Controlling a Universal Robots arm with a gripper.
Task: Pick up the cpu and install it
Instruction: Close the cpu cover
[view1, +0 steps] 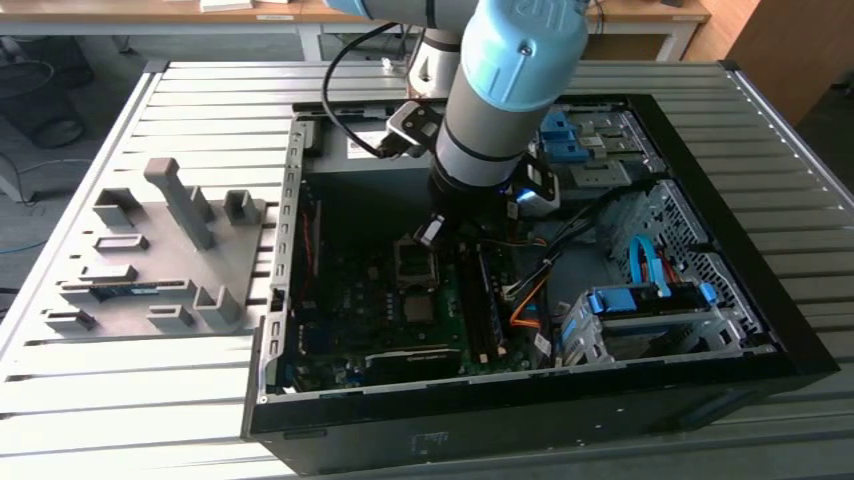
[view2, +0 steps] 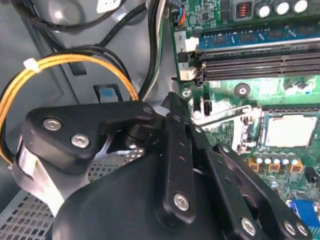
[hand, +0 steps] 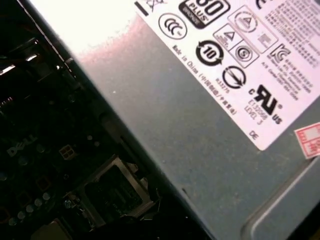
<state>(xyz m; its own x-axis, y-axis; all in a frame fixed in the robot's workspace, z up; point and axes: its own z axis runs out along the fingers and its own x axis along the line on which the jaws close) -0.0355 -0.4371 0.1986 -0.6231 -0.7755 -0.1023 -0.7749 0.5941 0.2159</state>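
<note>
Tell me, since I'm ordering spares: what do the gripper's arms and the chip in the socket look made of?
The gripper arms look like matte black metal or hard plastic, joined by shiny silver screws. The chip has a pale silver-grey top with a dull sheen, probably metal.

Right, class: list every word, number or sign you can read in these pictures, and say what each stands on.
White label on the grey power supply: rows of print and round safety marks, with "80 PLUS BRONZE", "Made in China", "10", "LEVEL 3", "US" and "DE" readable.
Red-and-white sticker beside it: unreadable.
Motherboard: "DELL"; other tiny white markings, unreadable.
</note>
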